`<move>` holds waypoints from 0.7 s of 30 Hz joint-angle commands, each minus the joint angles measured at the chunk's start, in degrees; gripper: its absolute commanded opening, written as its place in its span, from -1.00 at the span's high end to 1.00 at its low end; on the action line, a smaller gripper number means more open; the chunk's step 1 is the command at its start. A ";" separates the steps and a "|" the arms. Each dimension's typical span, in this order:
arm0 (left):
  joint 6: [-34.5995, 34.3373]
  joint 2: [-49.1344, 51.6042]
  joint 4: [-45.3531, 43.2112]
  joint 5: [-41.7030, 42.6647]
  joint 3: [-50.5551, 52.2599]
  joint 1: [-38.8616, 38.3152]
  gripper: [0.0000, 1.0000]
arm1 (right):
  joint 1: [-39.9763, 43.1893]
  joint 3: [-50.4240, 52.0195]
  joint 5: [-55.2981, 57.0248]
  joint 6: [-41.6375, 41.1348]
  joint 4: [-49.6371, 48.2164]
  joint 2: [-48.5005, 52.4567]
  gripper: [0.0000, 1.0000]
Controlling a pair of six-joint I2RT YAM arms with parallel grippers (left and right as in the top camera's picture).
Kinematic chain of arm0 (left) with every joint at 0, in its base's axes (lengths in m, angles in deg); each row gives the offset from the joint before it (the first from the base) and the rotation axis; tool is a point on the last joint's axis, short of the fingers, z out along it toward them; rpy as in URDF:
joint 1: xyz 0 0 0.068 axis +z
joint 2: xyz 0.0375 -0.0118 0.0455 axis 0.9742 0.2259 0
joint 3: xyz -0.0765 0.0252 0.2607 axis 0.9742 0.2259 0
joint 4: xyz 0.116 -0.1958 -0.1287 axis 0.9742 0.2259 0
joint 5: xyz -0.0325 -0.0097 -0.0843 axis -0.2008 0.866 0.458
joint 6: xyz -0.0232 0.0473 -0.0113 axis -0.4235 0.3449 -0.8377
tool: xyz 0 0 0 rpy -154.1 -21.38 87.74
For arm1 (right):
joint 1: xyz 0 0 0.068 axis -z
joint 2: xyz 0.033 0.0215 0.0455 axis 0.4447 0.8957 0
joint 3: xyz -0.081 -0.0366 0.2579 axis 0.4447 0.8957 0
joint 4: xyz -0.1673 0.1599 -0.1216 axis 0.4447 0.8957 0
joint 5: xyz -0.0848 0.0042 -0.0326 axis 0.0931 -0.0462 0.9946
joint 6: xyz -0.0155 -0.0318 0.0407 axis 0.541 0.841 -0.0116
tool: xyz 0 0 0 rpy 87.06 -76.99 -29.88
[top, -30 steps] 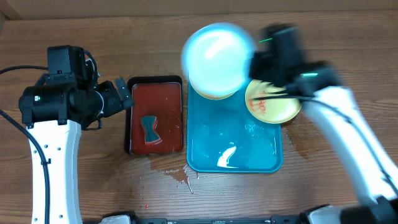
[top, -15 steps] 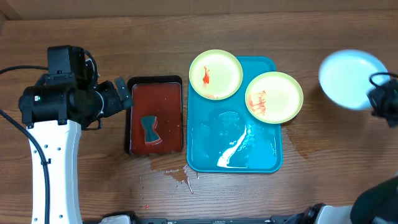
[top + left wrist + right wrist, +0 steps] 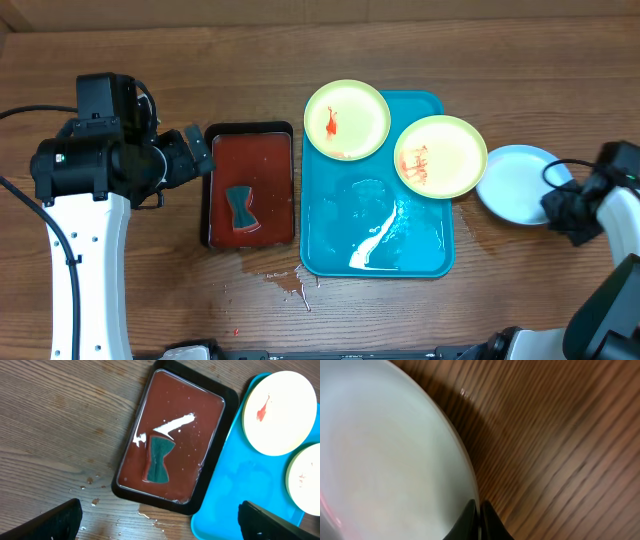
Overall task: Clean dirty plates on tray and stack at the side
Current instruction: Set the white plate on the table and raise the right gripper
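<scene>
Blue plate [image 3: 515,184], clean, now moved off tray [image 3: 420,250] to worktop [image 3: 400,320] right; right claw [image 3: 560,205] clenched on its rim, left claw [image 3: 197,152] released. Two yellow plates [image 3: 346,119] on tray still smeared: 1 of 3 done.

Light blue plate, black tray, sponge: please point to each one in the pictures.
light blue plate [image 3: 512,183], overhead view, on its pale centre
black tray [image 3: 250,127], overhead view, on its top rim
sponge [image 3: 159,459], left wrist view, on its narrow middle

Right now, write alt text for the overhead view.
The right gripper pinches the rim of a light blue plate right of the turquoise tray, which carries two red-smeared yellow-green plates. The open left gripper hovers by a black tray of red liquid.
</scene>
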 commanded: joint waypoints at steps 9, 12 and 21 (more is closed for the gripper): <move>0.83 0.28 -0.09 -0.37 -0.90 0.22 -1.00 | -9.79 -5.35 5.97 0.92 5.20 -1.66 0.34; 0.83 0.28 -0.09 -0.37 -0.90 0.22 -1.00 | -11.15 -8.13 -4.90 10.05 4.02 -2.82 0.29; 0.83 0.28 -0.09 -0.37 -0.90 0.22 -1.00 | -16.79 -7.48 -10.45 16.76 -7.87 -0.85 -0.29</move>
